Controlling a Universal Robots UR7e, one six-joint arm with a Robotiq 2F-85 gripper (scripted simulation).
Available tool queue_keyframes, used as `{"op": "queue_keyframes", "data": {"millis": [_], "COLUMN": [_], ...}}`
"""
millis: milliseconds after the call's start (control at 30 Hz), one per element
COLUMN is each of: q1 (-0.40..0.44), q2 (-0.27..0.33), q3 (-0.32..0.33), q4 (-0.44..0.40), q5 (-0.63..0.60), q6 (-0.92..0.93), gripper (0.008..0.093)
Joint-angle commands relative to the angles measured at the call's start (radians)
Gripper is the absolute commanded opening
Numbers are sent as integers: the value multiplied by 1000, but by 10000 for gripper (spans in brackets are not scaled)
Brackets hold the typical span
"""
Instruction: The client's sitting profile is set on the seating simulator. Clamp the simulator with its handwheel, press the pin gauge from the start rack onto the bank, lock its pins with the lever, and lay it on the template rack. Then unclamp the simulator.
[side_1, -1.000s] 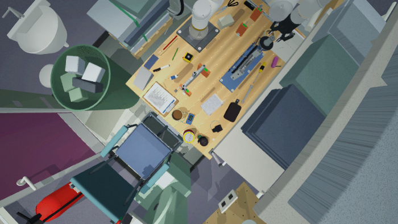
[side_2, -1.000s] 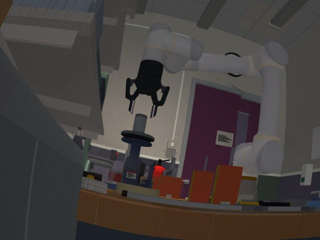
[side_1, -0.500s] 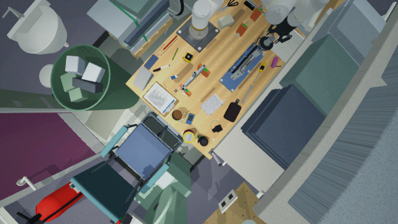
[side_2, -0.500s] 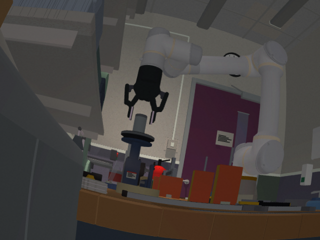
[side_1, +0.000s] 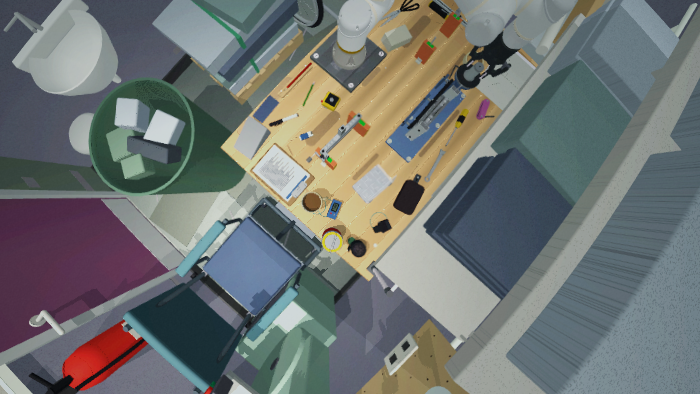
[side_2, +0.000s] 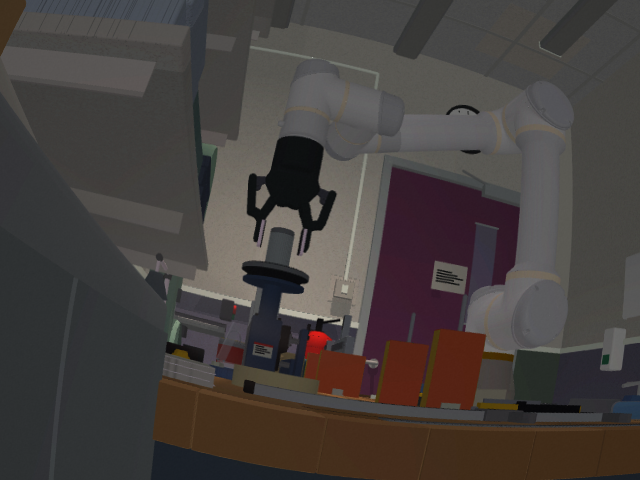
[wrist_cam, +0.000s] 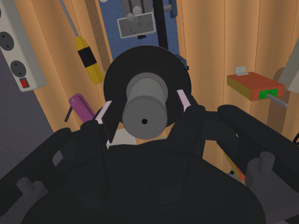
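The seating simulator (side_1: 429, 117) is a blue base with a grey mechanism, lying along the right part of the bench. Its handwheel (side_2: 275, 273) is a black disc with a grey knob (wrist_cam: 144, 111) on top, at the simulator's far end. The pin gauge (side_1: 340, 136) lies on orange rack blocks mid-bench. More orange blocks (side_1: 426, 50) stand near the arm's base. My gripper (side_2: 282, 240) hangs straight over the handwheel, its fingers on either side of the knob's top. It is open and holds nothing.
Behind the bench stand stacked grey and green boxes (side_1: 235, 30). A yellow screwdriver (wrist_cam: 86, 58), a purple tool (wrist_cam: 81, 107) and a power strip (wrist_cam: 15, 53) lie left of the handwheel. An orange block with a pin (wrist_cam: 256, 86) sits to its right.
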Motion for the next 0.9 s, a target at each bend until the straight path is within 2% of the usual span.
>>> {"op": "queue_keyframes", "data": {"millis": [0, 233, 867], "q1": [0, 0, 0], "q2": [-1, 0, 0], "q3": [-1, 0, 0], "q4": [0, -1, -1], "q5": [0, 0, 0], "q6": [0, 0, 0], "gripper": [640, 640, 265]}}
